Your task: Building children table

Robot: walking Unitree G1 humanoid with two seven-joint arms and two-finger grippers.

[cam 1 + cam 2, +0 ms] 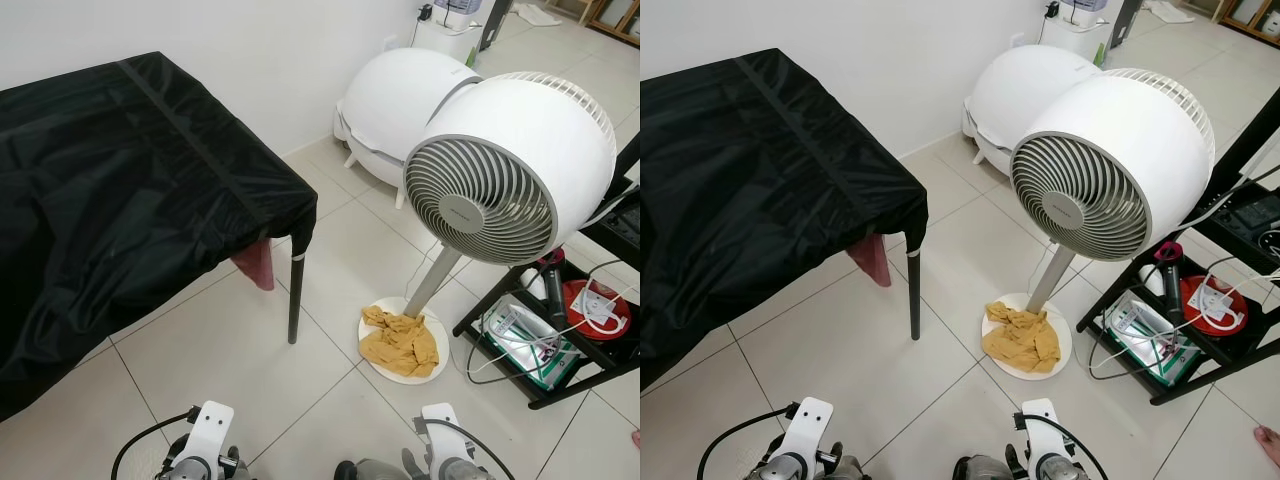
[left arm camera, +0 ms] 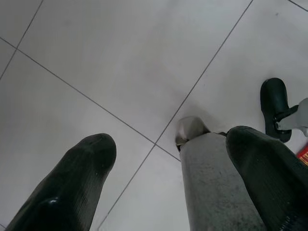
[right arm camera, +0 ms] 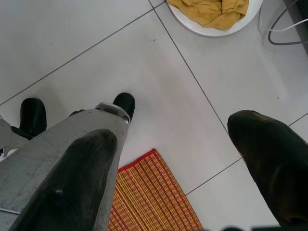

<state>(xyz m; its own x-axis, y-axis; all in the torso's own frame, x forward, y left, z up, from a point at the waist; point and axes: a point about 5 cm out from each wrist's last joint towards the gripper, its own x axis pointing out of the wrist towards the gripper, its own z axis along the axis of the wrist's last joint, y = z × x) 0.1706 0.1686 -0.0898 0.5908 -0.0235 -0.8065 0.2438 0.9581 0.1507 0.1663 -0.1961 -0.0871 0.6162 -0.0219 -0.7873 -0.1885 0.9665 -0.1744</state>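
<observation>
Table (image 1: 120,190) w/ black cover at far left, one leg (image 1: 295,300) on tiled floor (image 1: 210,350). Fan (image 1: 500,170) beside it, yellow cloth (image 1: 402,342) on fan base. Left gripper (image 2: 168,163) & right gripper (image 3: 173,159) both spread wide, nothing held, above floor; red mat (image 3: 151,192) beneath right.

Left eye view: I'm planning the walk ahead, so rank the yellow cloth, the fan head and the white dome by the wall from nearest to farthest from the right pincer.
1. Yellow cloth, on the fan's base, just ahead.
2. Fan head, above, right.
3. White dome, by the wall.
</observation>
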